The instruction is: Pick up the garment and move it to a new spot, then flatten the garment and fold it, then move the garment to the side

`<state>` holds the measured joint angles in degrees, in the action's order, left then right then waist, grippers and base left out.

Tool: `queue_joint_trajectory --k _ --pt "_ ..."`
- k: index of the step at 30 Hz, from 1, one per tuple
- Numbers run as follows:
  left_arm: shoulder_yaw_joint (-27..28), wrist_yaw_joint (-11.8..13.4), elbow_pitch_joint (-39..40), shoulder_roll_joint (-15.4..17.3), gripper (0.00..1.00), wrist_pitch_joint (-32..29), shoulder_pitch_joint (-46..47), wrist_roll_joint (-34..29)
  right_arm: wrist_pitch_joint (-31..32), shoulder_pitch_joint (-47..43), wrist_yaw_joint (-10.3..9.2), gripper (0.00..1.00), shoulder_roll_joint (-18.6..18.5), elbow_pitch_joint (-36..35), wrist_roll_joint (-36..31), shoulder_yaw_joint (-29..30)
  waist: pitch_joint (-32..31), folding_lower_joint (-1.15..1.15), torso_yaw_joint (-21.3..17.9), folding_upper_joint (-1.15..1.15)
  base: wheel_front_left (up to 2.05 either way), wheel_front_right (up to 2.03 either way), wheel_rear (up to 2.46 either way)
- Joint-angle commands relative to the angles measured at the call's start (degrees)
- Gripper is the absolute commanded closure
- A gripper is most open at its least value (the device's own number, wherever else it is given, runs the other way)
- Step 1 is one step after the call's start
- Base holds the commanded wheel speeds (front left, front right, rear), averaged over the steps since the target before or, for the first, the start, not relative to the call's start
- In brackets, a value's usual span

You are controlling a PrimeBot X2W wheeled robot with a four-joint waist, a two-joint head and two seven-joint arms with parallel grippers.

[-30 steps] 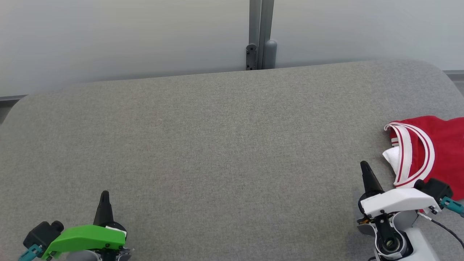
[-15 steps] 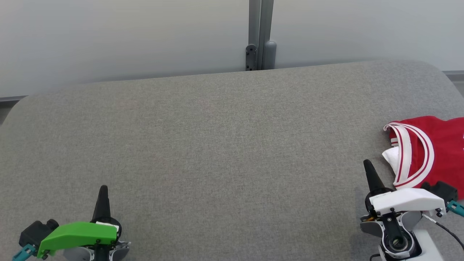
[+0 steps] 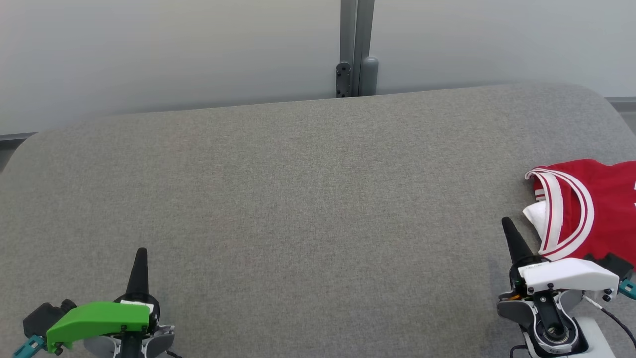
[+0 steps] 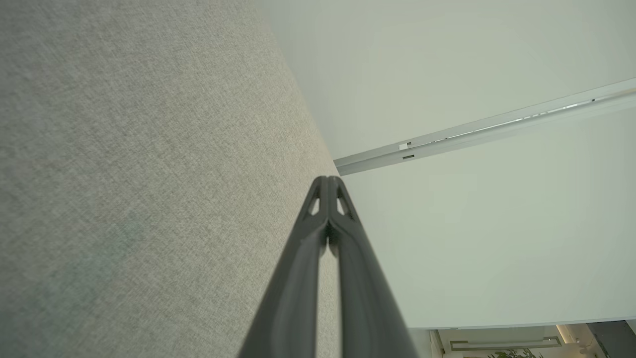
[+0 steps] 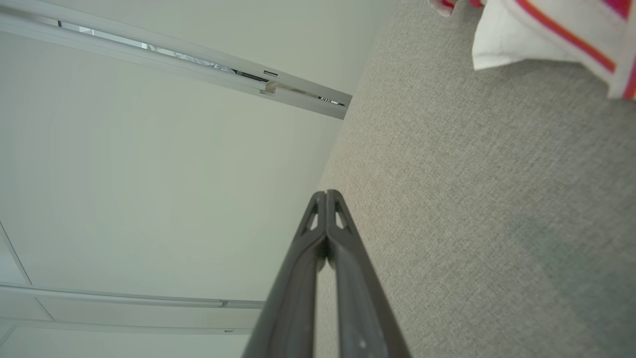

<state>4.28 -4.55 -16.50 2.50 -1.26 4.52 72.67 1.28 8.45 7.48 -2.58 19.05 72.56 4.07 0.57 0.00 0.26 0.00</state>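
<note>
The garment (image 3: 596, 199) is red with white-and-red striped trim and lies on the grey padded table (image 3: 298, 199) at the right edge of the head view, partly cut off; its white and striped edge (image 5: 546, 35) appears at the top right of the right wrist view. My right gripper (image 3: 507, 222) is shut, just left of the garment and apart from it, holding nothing. Its fingers (image 5: 325, 209) are pressed together. My left gripper (image 3: 141, 251) is shut and empty at the lower left, far from the garment, its fingers (image 4: 328, 191) closed tip to tip.
A pale wall with a grey vertical post (image 3: 355, 47) runs behind the table's far edge. The table's rounded corners lie at far left and far right. Bare grey fabric spans the whole middle.
Both arms have risen slightly; the right gripper also drifted slightly right. The garment has not moved. Both grippers stayed shut.
</note>
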Motion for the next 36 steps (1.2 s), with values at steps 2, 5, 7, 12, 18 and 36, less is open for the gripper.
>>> queue_joint_trajectory --k 2,5,7,12,18,36 --pt "0.46 -0.54 0.77 0.45 1.0 -0.52 1.36 2.12 0.55 -0.39 0.03 1.0 -0.35 -1.02 1.84 0.33 -0.02 0.0 -0.01 0.0 0.0 0.0 0.0" --pt "0.61 -0.75 0.9 0.46 1.0 -0.89 1.4 3.63 0.95 -0.6 0.03 1.0 -0.36 -1.37 3.42 0.53 -0.04 0.0 -0.03 0.0 0.0 0.0 0.0" --pt "0.7 -0.87 1.0 0.47 1.0 -1.18 1.47 4.65 1.22 -0.69 0.03 1.0 -0.36 -1.61 4.33 0.64 -0.06 0.0 -0.04 0.0 0.0 0.0 0.0" --pt "0.94 -1.2 1.22 0.47 1.0 -1.76 1.61 6.72 1.82 -0.88 0.03 1.0 -0.38 -2.14 6.61 0.93 -0.1 0.0 -0.07 0.0 0.0 0.0 0.0" --pt "1.23 -1.69 1.5 0.5 1.0 -2.56 1.73 9.43 2.6 -1.25 0.03 1.0 -0.39 -2.79 9.34 1.28 -0.16 0.0 -0.1 0.0 0.0 0.0 0.0" --pt "2.04 -2.67 2.27 0.54 1.0 -4.54 2.03 16.54 4.52 -2.25 0.02 1.0 -0.41 -4.49 16.63 2.17 -0.31 0.0 -0.2 0.0 0.0 0.0 0.0"
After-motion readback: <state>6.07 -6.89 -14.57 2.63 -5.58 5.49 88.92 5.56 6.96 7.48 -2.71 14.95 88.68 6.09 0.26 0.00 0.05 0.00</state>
